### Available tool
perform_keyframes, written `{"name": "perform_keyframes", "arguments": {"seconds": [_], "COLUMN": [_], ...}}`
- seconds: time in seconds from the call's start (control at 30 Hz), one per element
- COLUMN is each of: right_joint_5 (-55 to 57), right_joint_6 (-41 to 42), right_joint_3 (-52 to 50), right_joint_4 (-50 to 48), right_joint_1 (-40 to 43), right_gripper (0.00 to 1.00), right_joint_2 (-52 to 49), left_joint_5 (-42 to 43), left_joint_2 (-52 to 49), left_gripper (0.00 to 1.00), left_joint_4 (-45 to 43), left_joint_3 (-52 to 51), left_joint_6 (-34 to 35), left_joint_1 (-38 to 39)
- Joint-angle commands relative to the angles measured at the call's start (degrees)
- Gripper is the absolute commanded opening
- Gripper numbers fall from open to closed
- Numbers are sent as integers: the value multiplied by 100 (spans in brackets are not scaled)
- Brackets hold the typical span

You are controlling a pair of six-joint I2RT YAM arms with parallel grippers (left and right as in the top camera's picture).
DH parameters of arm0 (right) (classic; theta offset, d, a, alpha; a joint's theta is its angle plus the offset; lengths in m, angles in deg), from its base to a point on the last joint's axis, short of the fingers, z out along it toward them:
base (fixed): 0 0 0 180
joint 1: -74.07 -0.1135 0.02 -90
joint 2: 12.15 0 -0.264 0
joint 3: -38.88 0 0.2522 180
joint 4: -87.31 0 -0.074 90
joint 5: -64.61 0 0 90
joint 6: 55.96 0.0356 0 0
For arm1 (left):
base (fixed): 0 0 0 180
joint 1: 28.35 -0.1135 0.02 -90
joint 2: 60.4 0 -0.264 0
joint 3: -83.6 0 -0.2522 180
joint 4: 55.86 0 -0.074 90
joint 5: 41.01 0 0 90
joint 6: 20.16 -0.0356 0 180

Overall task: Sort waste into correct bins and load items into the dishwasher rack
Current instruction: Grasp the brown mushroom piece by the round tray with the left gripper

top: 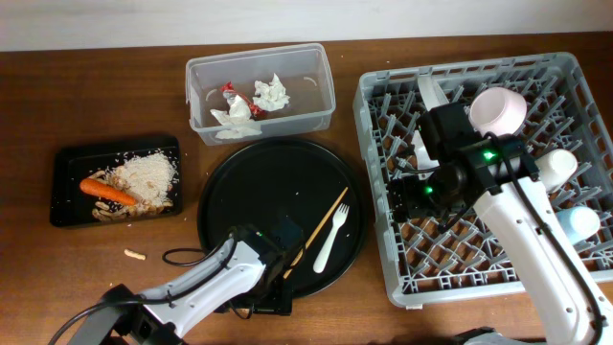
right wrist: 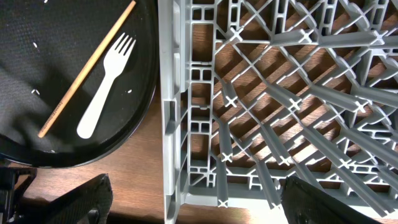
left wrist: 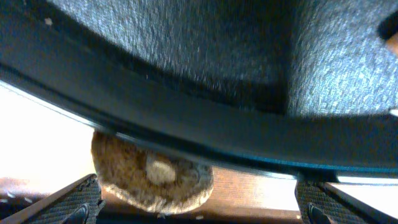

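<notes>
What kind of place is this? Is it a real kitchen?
Probably not a real kitchen. It looks more like a practice spot for clearing dishes, set up on a wooden table. There's a grey dishwasher rack, a clear tub holding crumpled napkins, and two robot arms working over it.

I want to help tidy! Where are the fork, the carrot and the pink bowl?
fork (top: 331, 240): overhead view, on its handle.
carrot (top: 107, 191): overhead view, its middle.
pink bowl (top: 498, 110): overhead view, its outer wall.

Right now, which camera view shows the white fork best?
The right wrist view: the white fork lies close and whole, beside the wooden stick. Overhead shows it small on the round black tray. Left wrist misses it.
</notes>
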Motion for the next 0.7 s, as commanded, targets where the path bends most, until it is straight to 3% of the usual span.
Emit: {"name": "perform_keyframes", "arguments": {"seconds": [0.0,0.13,0.2,0.27,0.33,0.4,0.5,0.6,0.67], "right_joint_5": [-83,-83,-83,-83,-83,-83,-83,-85,-83], "right_joint_6": [-61,-61,-50,-42,-42,-42,-42,-42,-42], "right_joint_3": [4,4,4,4,4,4,4,4,4], "right_joint_4": [26,42,52,59,61,61,61,61,63], "right_joint_1": [39,39,39,39,39,39,39,39,39], "right_gripper": [90,91,91,91,91,91,91,90,91], "right_joint_2": [50,50,50,50,50,50,50,50,50], "left_joint_5": [-310,-367,-151,81,90,101,101,105,107], "left_joint_2": [42,37,37,37,37,37,37,39,48], "left_gripper": [99,97,85,80,69,50,31,1,0], "left_joint_4": [-271,-450,-415,-367,-293,-232,-267,-262,-109], "left_joint_3": [-107,-114,-149,-192,-192,-192,-192,-192,-120], "left_joint_6": [72,74,74,74,74,74,76,74,76], "left_joint_1": [13,15,15,15,15,15,15,15,15]}}
